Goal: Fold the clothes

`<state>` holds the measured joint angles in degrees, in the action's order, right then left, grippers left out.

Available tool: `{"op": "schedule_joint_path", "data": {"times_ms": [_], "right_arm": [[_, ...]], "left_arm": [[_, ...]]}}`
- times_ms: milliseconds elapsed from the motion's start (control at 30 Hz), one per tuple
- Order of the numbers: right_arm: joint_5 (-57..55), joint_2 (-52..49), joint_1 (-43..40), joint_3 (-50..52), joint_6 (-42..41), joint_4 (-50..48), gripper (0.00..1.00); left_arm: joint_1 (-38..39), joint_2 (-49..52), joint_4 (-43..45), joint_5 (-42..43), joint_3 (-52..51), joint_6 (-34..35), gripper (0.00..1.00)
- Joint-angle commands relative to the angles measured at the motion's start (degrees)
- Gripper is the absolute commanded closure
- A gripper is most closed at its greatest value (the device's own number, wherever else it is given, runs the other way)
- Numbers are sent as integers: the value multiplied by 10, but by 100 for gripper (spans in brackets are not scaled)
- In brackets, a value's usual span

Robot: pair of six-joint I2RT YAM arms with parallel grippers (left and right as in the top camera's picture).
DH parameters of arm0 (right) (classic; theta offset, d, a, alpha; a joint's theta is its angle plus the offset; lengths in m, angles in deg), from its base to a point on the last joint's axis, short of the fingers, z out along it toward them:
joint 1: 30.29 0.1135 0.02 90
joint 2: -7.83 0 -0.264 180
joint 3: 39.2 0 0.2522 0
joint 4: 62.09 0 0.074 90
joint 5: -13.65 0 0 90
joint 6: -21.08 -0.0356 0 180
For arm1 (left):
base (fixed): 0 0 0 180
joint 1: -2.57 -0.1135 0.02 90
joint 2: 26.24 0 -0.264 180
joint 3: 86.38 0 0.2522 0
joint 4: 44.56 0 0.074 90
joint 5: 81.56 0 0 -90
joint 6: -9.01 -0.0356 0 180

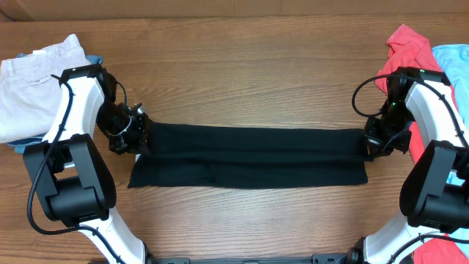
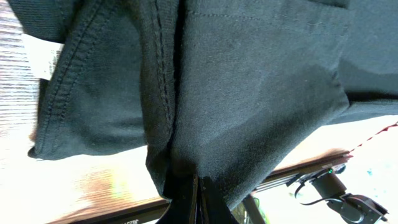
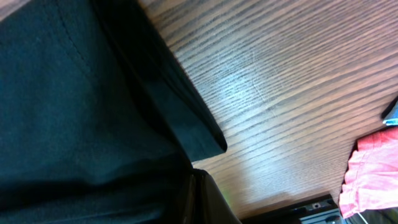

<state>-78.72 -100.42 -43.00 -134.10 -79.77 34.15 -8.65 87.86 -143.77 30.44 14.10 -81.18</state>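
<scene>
The black garment lies across the table middle as a long folded band, its upper layer stretched between both arms. My left gripper is shut on its left end; the left wrist view shows the black cloth pinched in the fingers, with a white label at the left edge. My right gripper is shut on the right end; the right wrist view shows the black fabric bunched at the fingers.
Beige trousers over blue denim lie at the far left. A coral-red garment and a light blue one lie at the far right. The wood table runs behind the garment.
</scene>
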Motion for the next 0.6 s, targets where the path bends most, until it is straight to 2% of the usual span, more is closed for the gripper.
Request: {"op": "schedule_joint_path", "data": {"times_ms": [0,567], "right_arm": [[-5,21,-4,2,2,-1,96],[-5,21,-4,2,2,-13,96]], "left_arm": [[4,-17,3,-23,-4,-11,96],[10,-17,2,-61,-21,3,96]]}}
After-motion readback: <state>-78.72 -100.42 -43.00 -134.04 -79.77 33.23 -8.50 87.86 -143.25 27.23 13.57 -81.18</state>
